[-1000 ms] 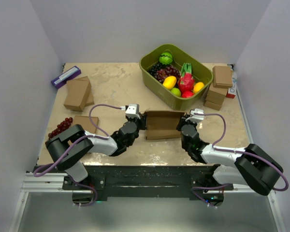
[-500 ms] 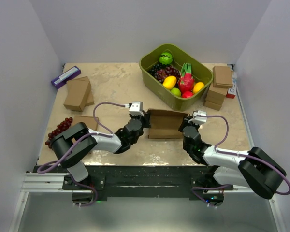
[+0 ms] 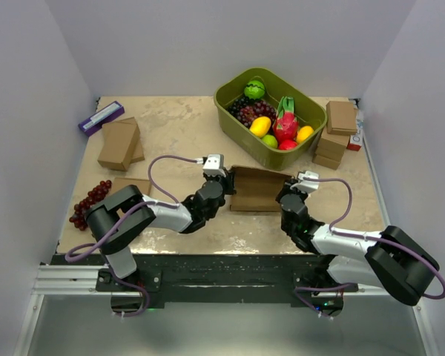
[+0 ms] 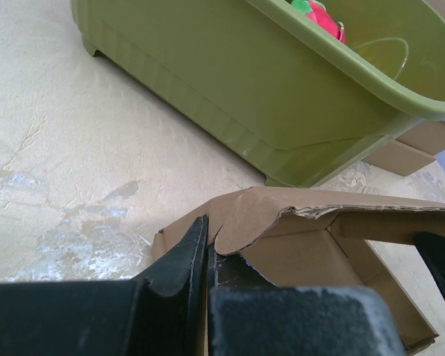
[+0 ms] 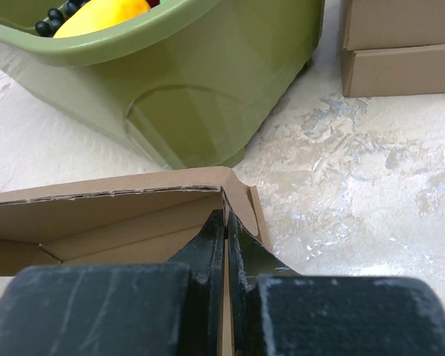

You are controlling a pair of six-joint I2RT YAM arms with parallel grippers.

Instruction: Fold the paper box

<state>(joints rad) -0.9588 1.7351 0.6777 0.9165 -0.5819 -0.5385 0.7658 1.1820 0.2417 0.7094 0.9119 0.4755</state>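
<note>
Both ends of the paper box (image 3: 258, 191) are being pinched on the counter (image 3: 178, 137): we are clamping the left tool (image 4: 206, 231) shut on its left wall, the right tool (image 5: 226, 220) on its right.

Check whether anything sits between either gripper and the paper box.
Nothing does. The left gripper and the right gripper are each shut on an end wall of the paper box. The green tub stands just behind the box, not in between.
</note>
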